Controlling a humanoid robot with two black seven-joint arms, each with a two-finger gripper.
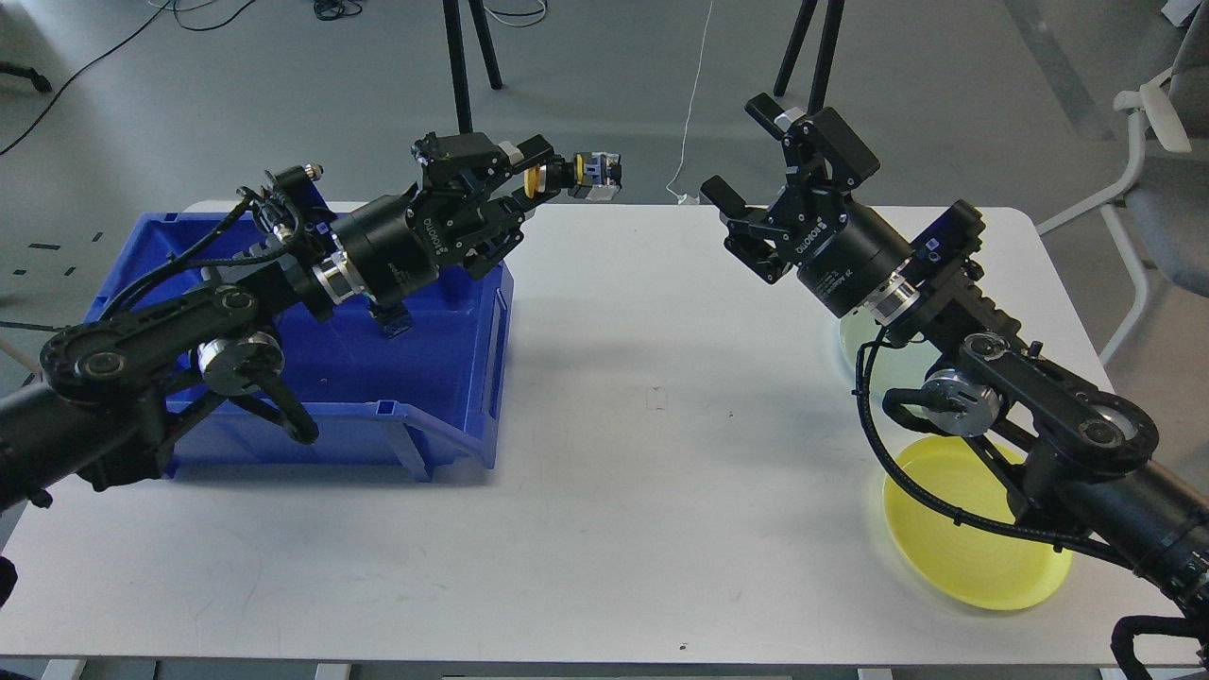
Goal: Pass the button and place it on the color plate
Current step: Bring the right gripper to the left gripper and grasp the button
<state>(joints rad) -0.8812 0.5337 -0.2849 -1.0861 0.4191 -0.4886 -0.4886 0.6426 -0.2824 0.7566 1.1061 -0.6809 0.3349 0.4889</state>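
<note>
My left gripper (534, 175) is shut on a yellow button (576, 177), holding it in the air above the far edge of the table, right of the blue bin (453, 378). The button's yellow cap faces the gripper and its dark body sticks out to the right. My right gripper (756, 161) is open and empty, a short way to the right of the button at about the same height, its fingers pointing up and left. The yellow plate (954, 557) lies at the front right, partly behind my right arm. The pale green plate (855, 340) is mostly hidden by that arm.
The blue bin sits on the left of the white table (642, 472); my left arm covers most of its inside, and one button body (395, 321) shows there. Tripod legs stand on the floor behind the table. A chair (1166, 132) is at the far right.
</note>
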